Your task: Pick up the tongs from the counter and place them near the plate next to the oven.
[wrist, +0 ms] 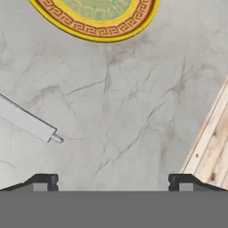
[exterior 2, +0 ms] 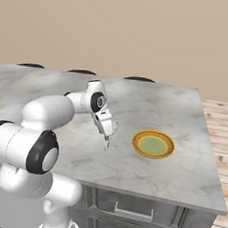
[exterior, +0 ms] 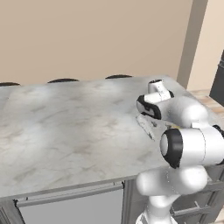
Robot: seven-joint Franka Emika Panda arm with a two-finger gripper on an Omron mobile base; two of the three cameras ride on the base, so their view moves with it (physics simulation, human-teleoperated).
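The yellow plate [exterior 2: 153, 143] with a patterned orange rim lies on the marbled counter [exterior 2: 182, 115] near its right end. My gripper [exterior 2: 109, 130] hangs just left of it, pointing down, and stands open with nothing between its fingertips [wrist: 44, 181]. The slim grey tongs [wrist: 26, 120] lie flat on the stone, off to the left in the hand view and apart from both fingers. From the right base view the tongs [exterior 2: 106, 143] show as a small grey sliver under the hand. The plate [wrist: 98, 18] fills the top of the hand view. The oven is out of view.
The counter's right edge runs close by, with wood floor [wrist: 209, 147] beyond it. Dark stool tops [exterior: 63, 80] peek over the far edge. A dark appliance [exterior: 217, 83] stands at the far right. My own arm [exterior: 188, 144] covers the near right corner.
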